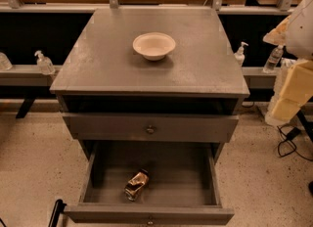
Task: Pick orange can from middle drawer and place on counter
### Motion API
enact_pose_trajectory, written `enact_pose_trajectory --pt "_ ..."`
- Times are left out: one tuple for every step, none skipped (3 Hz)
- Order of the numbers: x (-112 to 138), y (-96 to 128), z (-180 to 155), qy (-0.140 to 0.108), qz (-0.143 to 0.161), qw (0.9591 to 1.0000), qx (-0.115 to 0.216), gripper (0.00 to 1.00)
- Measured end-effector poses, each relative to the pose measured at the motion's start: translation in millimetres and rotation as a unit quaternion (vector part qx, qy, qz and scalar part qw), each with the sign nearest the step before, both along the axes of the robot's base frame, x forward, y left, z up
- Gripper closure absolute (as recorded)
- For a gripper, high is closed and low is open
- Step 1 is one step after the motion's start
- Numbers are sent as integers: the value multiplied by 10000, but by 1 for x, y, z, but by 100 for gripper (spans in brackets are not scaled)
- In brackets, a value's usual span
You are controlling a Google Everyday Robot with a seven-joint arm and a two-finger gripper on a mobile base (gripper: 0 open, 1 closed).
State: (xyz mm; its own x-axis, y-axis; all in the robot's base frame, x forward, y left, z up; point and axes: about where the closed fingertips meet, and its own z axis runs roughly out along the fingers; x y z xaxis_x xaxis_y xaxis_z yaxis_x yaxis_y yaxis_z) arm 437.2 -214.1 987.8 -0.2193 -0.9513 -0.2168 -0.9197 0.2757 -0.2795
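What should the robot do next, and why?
Probably bring the gripper down over the orange can: it lies on its side in the open middle drawer, and the gripper shows at the right edge.

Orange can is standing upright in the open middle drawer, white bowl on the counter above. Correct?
Not upright: the camera view shows the orange can lying on its side in the open middle drawer. The white bowl does sit on the counter. The pincer is in view at right.
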Motion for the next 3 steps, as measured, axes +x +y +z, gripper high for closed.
enact_pose_trajectory --pt "1 5 -6 53 68 10000 7 0" --pt "10 46 -58 550 694 9961 67 0" --pt "-2 109 -98 704 1667 9833 171 0"
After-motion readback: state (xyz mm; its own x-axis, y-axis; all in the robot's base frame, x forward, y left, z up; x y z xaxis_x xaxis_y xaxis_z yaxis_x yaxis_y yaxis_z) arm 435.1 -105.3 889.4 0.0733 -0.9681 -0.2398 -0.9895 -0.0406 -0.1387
